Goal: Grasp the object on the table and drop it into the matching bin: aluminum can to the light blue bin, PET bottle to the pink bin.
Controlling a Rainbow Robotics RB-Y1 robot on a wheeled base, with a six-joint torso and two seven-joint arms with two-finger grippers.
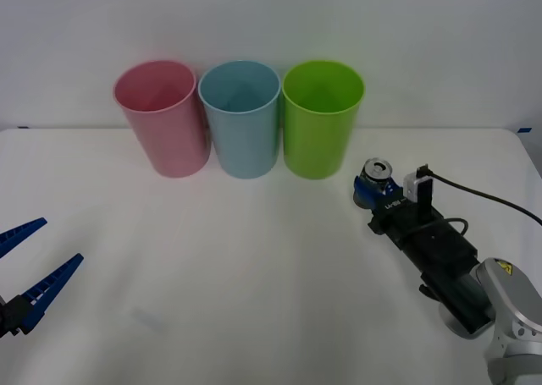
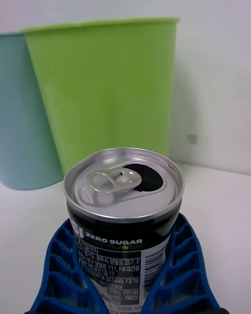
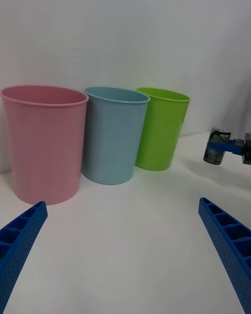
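So the right gripper (image 1: pixel 375 192) is out on the right side of the white table (image 1: pixel 254 275), and its blue ribbed fingers (image 2: pixel 180 272) are closed in on the aluminum can (image 1: pixel 376 180), one on each side of its lower body. The can is upright, silver top with the pull tab and an open mouth facing up, dark label reading "ZERO SUGAR" plus a block of small print. From the left wrist camera you can see the can (image 3: pixel 216 146) off in the distance, clamped by the blue fingers; can't really tell whether it's touching the table or held just above it. It's sitting just to the near right of the lime green bin (image 1: pixel 322 118), close but not touching. The three bins are lined up along the far edge of the table, rims nearly touching: pink bin (image 1: pixel 161 118) on the left, light blue bin (image 1: pixel 241 118) in the middle, green one on the right. All three are upright and look empty from above. In the right wrist view the green bin (image 2: pixel 104 94) looms right behind the can (image 2: pixel 124 209), with the light blue bin (image 2: pixel 23 110) next to it. The left gripper (image 1: pixel 30 266) is way over at the near left edge of the table, well apart from everything, its blue fingers (image 3: pixel 227 240) spread wide and holding nothing.
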